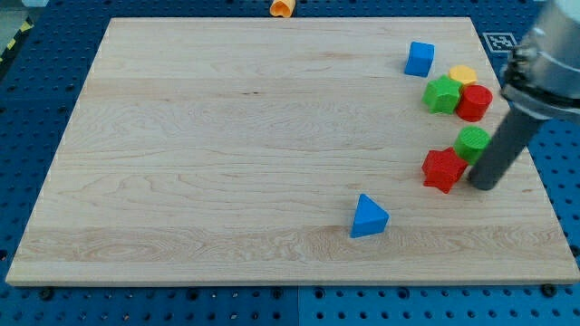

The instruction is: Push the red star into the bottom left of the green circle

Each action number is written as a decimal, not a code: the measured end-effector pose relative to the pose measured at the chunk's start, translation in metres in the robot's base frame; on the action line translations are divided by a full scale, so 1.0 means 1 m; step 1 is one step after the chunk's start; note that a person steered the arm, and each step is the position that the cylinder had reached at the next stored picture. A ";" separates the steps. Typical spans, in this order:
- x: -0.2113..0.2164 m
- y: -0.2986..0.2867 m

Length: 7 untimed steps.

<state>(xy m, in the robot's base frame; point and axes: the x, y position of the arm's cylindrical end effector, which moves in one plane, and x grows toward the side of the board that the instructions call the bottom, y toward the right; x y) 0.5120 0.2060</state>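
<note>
The red star (443, 169) lies at the view's right on the wooden board (227, 136). The green circle (472, 141) touches it on its upper right side. My tip (481, 185) is at the lower end of the dark rod, just right of the red star and below the green circle, close to both. The rod hides part of the green circle's right side.
A blue cube (419, 59) sits near the view's top right. Below it a yellow block (463, 73), a green star (442, 94) and a red block (474, 103) cluster together. A blue triangle (368, 217) lies at bottom centre. An orange object (282, 8) sits beyond the top edge.
</note>
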 end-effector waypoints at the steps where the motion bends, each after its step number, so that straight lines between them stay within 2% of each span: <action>1: 0.006 -0.041; 2: 0.031 -0.062; 3: 0.012 -0.105; 4: -0.002 -0.061; 5: 0.031 0.050; 6: 0.025 0.050; 7: -0.022 0.030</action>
